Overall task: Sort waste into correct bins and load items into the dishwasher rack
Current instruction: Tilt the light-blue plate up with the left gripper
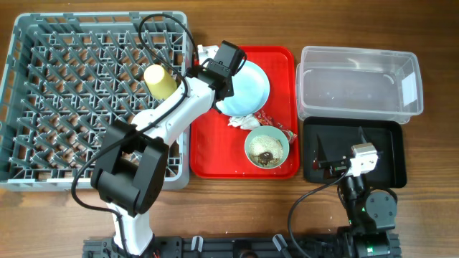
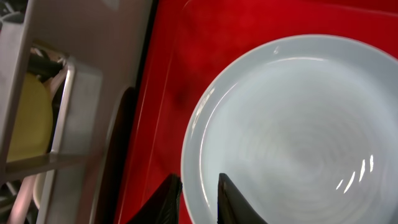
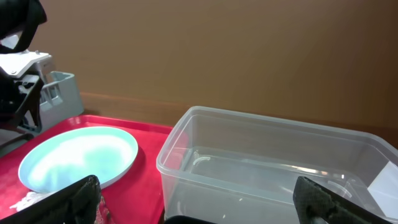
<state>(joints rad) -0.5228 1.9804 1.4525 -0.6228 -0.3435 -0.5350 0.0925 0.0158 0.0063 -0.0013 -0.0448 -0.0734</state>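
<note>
My left gripper (image 1: pixel 219 87) reaches over the red tray (image 1: pixel 215 154) and is part open above the left rim of the light blue plate (image 1: pixel 249 84); in the left wrist view the jaws (image 2: pixel 199 194) straddle the plate's (image 2: pixel 292 124) rim. A crumpled white tissue (image 1: pixel 242 121) lies just below the plate. One pale green bowl (image 1: pixel 267 148) holds brown and white scraps, with a shiny red wrapper (image 1: pixel 285 132) beside it. The yellow cup (image 1: pixel 159 80) sits in the grey rack (image 1: pixel 43 93). My right gripper (image 3: pixel 205 208) is wide open and empty over the black tray (image 1: pixel 387 154). No fork or spoon shows.
The clear tub (image 1: pixel 358 80) stands behind the black tray at the right and fills the lower right of the right wrist view (image 3: pixel 267 168). A white part of the left gripper's camera mount shows at the red tray's top left corner. The left arm's cable loops over the rack.
</note>
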